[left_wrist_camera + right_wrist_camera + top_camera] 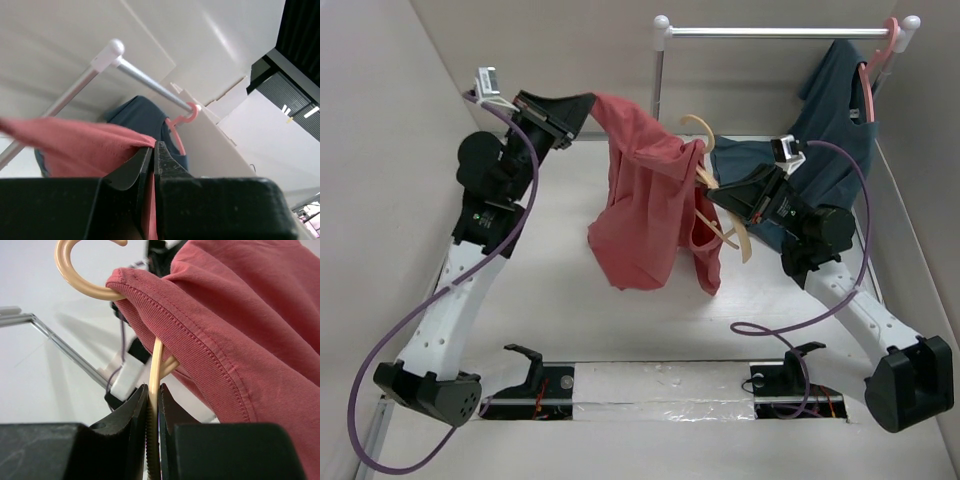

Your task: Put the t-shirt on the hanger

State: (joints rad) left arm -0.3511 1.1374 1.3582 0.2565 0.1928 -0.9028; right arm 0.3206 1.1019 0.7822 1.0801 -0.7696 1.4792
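The red t-shirt (pixel 645 205) hangs in the air between my two arms, above the table. My left gripper (pixel 582 108) is shut on its upper left edge; in the left wrist view the red cloth (pixel 75 145) runs between the closed jaws of the left gripper (pixel 153 150). My right gripper (pixel 718 195) is shut on the light tan hanger (pixel 720 215), whose hook (pixel 700 125) sticks up behind the shirt. In the right wrist view the hanger (pixel 156 367) is clamped in the right gripper (pixel 154 390), and the shirt's hemmed edge (pixel 200 347) drapes over it just below the hook (pixel 75 270).
A white clothes rail (pixel 775 33) stands at the back right. A dark blue shirt (pixel 825 130) hangs from it on a pink plastic hanger (pixel 875 65). Grey walls close the table at left, back and right.
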